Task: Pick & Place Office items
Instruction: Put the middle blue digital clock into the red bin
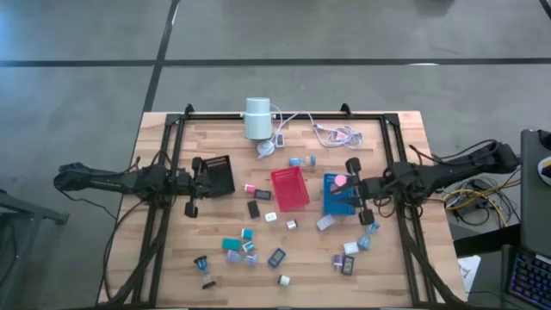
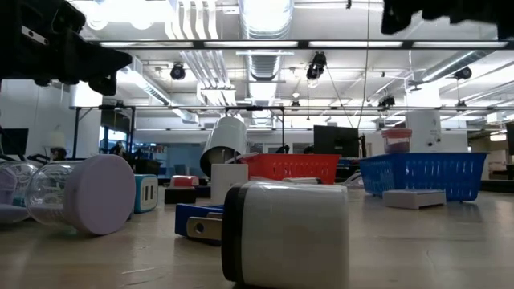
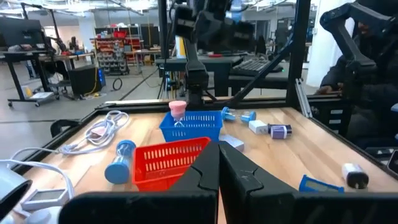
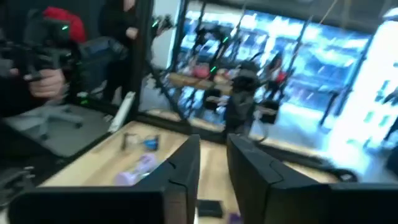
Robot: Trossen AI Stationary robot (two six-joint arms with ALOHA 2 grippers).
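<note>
Small office items lie scattered on the wooden table: teal blocks (image 1: 232,244), a black block (image 1: 254,208), a white piece (image 1: 284,280) and others near the front. A pink piece (image 3: 177,109) sits at the rim of the blue tray (image 1: 331,207). My right gripper (image 1: 340,191) hangs level above that tray; its fingers (image 4: 186,165) stand slightly apart with nothing between them. My left gripper (image 1: 211,183) is shut and empty, level, beside the black tray (image 1: 222,165). Its closed fingers (image 3: 208,174) point toward the red tray (image 1: 290,188).
A white cylinder (image 1: 256,118) with cables (image 1: 340,133) stands at the far edge. The red tray (image 3: 168,162) sits mid-table between both arms. A lilac roll (image 2: 88,193) and a white-and-black block (image 2: 285,233) lie near the front edge. A person sits beyond the table (image 3: 367,68).
</note>
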